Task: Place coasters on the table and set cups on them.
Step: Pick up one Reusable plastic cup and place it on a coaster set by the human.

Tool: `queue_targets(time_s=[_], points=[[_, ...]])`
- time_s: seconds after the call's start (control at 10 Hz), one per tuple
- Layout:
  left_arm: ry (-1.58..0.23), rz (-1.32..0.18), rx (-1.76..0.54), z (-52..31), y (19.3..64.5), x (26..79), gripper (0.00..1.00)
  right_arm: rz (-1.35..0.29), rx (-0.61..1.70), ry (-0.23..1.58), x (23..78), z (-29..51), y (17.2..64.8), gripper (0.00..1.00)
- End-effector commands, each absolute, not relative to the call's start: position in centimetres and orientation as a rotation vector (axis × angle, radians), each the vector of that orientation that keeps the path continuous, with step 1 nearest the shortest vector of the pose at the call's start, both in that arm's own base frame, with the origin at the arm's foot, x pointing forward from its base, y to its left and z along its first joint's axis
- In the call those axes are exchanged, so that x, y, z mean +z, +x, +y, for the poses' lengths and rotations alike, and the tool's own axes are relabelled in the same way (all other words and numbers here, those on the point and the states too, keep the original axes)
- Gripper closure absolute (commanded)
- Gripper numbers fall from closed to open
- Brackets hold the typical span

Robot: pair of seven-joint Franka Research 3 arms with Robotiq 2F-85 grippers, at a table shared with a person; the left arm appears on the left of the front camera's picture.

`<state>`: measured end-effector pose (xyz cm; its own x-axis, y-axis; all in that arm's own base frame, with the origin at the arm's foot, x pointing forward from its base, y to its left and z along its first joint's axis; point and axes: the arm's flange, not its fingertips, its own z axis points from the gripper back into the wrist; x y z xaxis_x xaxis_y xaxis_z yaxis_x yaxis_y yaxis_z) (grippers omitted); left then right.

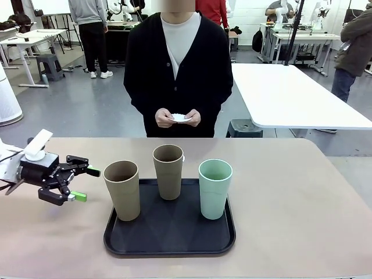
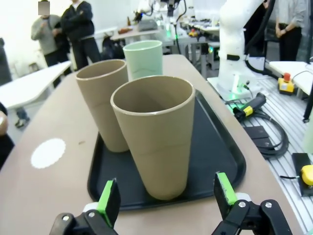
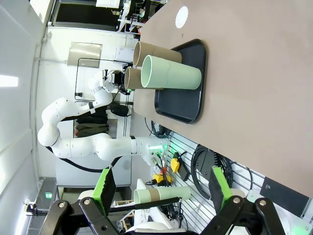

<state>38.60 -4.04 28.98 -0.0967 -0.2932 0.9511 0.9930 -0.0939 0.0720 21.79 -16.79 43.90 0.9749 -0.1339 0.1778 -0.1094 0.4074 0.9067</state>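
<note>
My left hand [image 1: 84, 184] hung low over the left side of the counter [image 1: 290, 192], jaws spread wide and gripping nothing. It pointed at the nearest tan cup [image 1: 122, 189] and stood just clear of it. Through its wrist camera that cup lined up between the green pads.

All three cups stood upright on the black tray [image 1: 168, 235]: the near tan cup at the tray's left front, the second tan cup [image 1: 168, 171] at the back middle, and the mint cup [image 1: 215, 189] to the right.

One coaster [image 2: 48, 152] lay flat on the bare counter beyond the tray, on the person's side, with no cup on it.

The person [image 1: 179, 64] stood at the far edge and held a thin white piece [image 1: 180, 118] in both hands; it looked like more coasters.

My right hand [image 3: 162, 185] was wide open and empty too, well away from the tray.
</note>
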Motion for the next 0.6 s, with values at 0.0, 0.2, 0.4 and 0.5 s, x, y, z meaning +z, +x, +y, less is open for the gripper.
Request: queue_targets(time_s=[0.0, 0.2, 0.4, 0.5], points=[[-1.006, -1.075, -1.471, -4.8, 39.4, 27.6, 0.00, -0.257, -0.006, 1.176, 44.0, -16.9, 21.9, 0.00], [-1.032, -1.054, -1.469, -5.7, 39.8, 27.0, 0.00, -0.257, -0.006, 1.176, 44.0, -16.9, 21.9, 0.00], [-1.062, -1.037, -1.469, -6.9, 40.2, 26.8, 0.00, -0.257, -0.006, 1.176, 44.0, -16.9, 21.9, 0.00], [-1.072, -1.037, -1.477, -7.5, 40.4, 26.8, 0.00, -0.257, -0.006, 1.176, 44.0, -16.9, 21.9, 0.00]])
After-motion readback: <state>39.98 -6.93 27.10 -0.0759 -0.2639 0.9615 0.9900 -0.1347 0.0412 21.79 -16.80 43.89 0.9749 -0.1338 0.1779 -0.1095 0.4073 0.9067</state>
